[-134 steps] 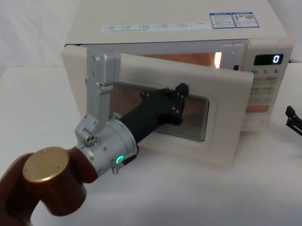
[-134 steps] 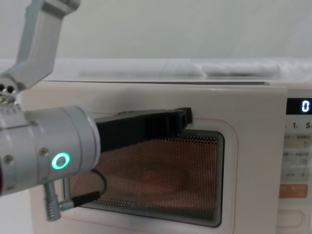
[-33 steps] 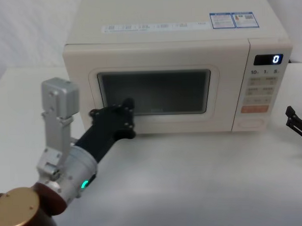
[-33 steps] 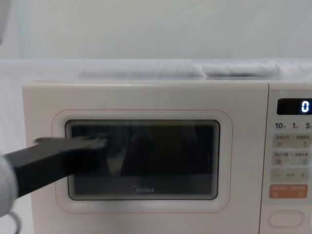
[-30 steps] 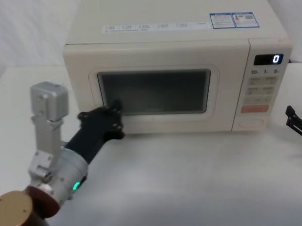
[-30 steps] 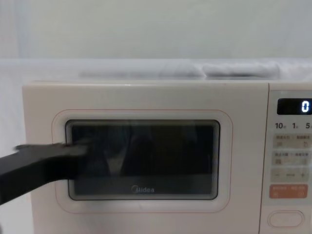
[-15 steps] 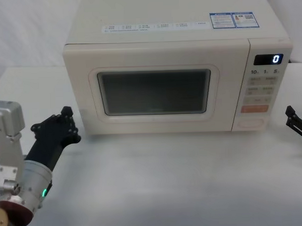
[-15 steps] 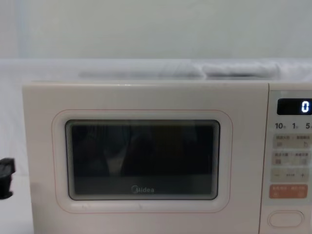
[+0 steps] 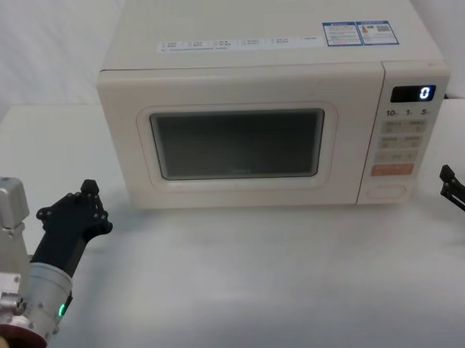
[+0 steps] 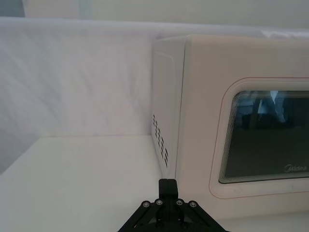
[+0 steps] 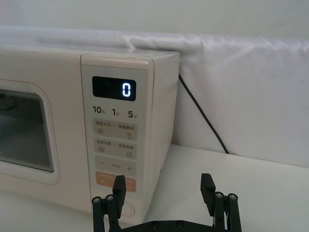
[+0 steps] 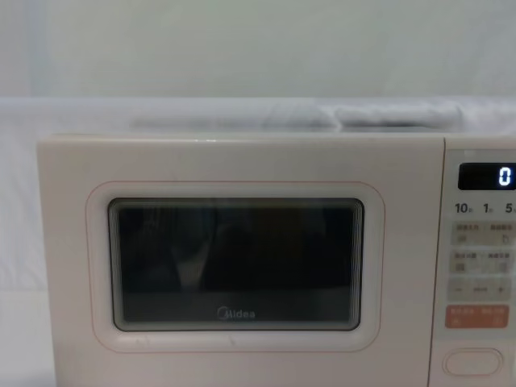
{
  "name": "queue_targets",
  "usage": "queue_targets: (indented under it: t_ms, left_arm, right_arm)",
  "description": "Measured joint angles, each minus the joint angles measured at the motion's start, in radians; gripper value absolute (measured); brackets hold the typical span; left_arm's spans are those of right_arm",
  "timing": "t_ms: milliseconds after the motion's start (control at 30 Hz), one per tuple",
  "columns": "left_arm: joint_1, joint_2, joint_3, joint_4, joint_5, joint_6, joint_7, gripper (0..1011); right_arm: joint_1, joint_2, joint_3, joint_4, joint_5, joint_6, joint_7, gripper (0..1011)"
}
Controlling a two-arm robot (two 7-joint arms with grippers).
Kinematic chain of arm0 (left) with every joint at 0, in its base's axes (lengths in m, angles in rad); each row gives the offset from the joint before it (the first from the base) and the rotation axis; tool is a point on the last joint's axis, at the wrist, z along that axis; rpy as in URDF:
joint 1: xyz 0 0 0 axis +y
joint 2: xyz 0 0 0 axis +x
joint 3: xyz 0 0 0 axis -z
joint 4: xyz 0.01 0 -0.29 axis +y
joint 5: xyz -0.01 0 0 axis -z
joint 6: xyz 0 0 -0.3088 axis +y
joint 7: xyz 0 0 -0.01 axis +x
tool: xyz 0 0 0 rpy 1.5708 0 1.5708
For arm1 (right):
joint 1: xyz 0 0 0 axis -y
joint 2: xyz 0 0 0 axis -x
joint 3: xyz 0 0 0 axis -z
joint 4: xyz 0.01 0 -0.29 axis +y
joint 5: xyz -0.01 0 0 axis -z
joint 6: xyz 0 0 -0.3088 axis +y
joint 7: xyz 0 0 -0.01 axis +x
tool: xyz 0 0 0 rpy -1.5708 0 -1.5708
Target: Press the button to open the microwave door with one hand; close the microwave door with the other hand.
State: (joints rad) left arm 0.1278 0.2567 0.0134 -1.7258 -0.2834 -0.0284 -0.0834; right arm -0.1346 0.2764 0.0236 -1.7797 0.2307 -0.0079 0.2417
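Left gripper (image 9: pixel 86 196) fingers together, had backed off left of shut microwave door (image 9: pixel 239 143); right gripper (image 11: pixel 164 191) spread wide, idle; one button (image 12: pixel 471 361), one door

You've got open table (image 9: pixel 243 273) all across the front of the microwave (image 9: pixel 259 66), and the microwave door (image 9: pixel 239 143) sits flush shut, so nothing swings out into that lane. The left gripper (image 9: pixel 87 203) hangs off the microwave's left front corner with bare tabletop around it. On the far side the right gripper (image 11: pixel 164 188), fingers spread, has a free line to the button (image 12: pixel 472 362), with a black cable (image 11: pixel 200 116) trailing down the backdrop behind that corner.
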Motion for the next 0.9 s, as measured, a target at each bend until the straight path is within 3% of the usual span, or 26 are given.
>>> queue_targets:
  t_ms: [533,900]
  left_arm:
    - [-0.006,-0.044,-0.024,0.017,0.031,0.031,-0.017,0]
    - [-0.009,-0.052,-0.032,0.019,0.05,0.046,-0.037,0]
  right_arm:
    - [0.0,0.0,0.0,0.0,0.0,0.0,0.0,1002]
    - [0.0,0.0,0.0,0.0,0.0,0.0,0.0,1002]
